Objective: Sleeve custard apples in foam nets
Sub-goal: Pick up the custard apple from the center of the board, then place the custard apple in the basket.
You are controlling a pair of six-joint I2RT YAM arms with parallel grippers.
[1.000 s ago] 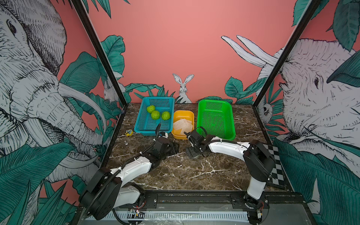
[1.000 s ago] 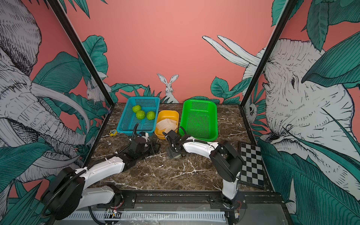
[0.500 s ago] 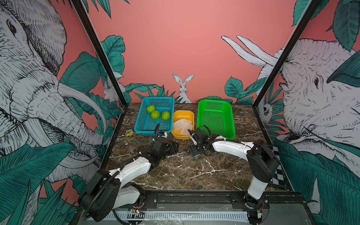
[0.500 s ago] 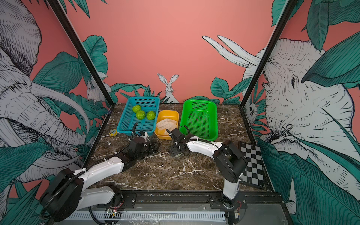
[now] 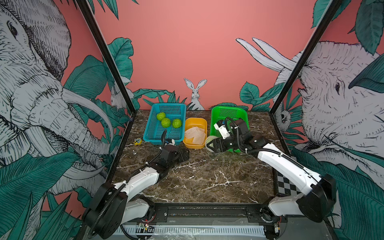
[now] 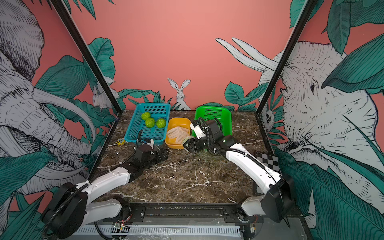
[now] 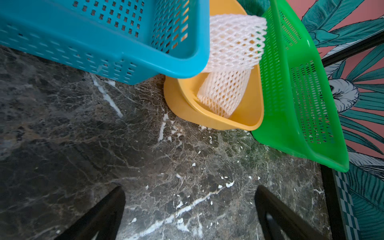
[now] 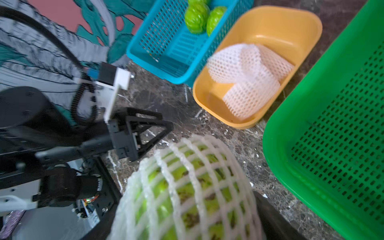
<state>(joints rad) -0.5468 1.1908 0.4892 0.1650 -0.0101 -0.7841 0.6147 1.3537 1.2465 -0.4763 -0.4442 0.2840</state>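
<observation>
My right gripper (image 5: pixel 212 143) (image 8: pixel 187 209) is shut on a custard apple wrapped in a foam net (image 5: pixel 210 139) (image 6: pixel 188 138) (image 8: pixel 187 182). It holds the fruit just above the table, in front of the gap between the yellow tub and the green basket. Three bare custard apples (image 5: pixel 165 122) (image 6: pixel 150 122) lie in the blue basket (image 5: pixel 168 105). Loose foam nets (image 5: pixel 195 134) (image 7: pixel 232 47) (image 8: pixel 247 83) fill the yellow tub (image 5: pixel 196 120) (image 7: pixel 207 118). My left gripper (image 5: pixel 185 154) (image 7: pixel 189 189) rests low on the table before the blue basket, open, with only marble between its fingers.
An empty green basket (image 5: pixel 228 109) (image 7: pixel 301 124) (image 8: pixel 332 145) stands at the back right beside the tub. A small yellow object (image 5: pixel 137 142) and a metal bit (image 5: pixel 134 152) lie by the left wall. A checkerboard (image 5: pixel 287 187) sits at the right edge.
My right gripper has lifted and carried the netted fruit back towards the green basket. The left gripper's jaws have spread wider and hold nothing.
</observation>
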